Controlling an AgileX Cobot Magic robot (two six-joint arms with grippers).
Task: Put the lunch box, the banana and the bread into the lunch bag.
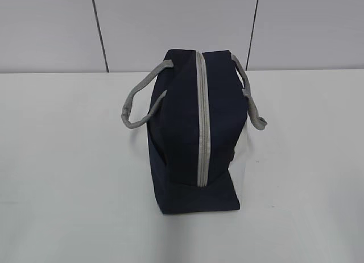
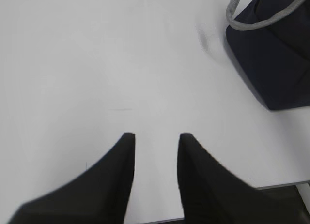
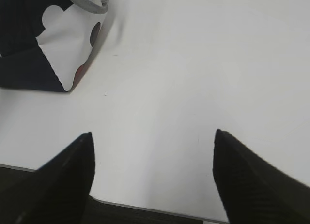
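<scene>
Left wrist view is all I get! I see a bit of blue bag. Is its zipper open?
Observer: No. In the exterior view the grey zipper runs shut along the top of the lunch bag.
Operator: Is there any food on the table?
Observer: None in any view; only the bag stands on the white table.
Operator: Is the bag all blue?
Observer: No. The right wrist view shows a white side panel with dark blobs.
Operator: What about the other fingers?
Observer: The right gripper is wide open, holding nothing.
</scene>
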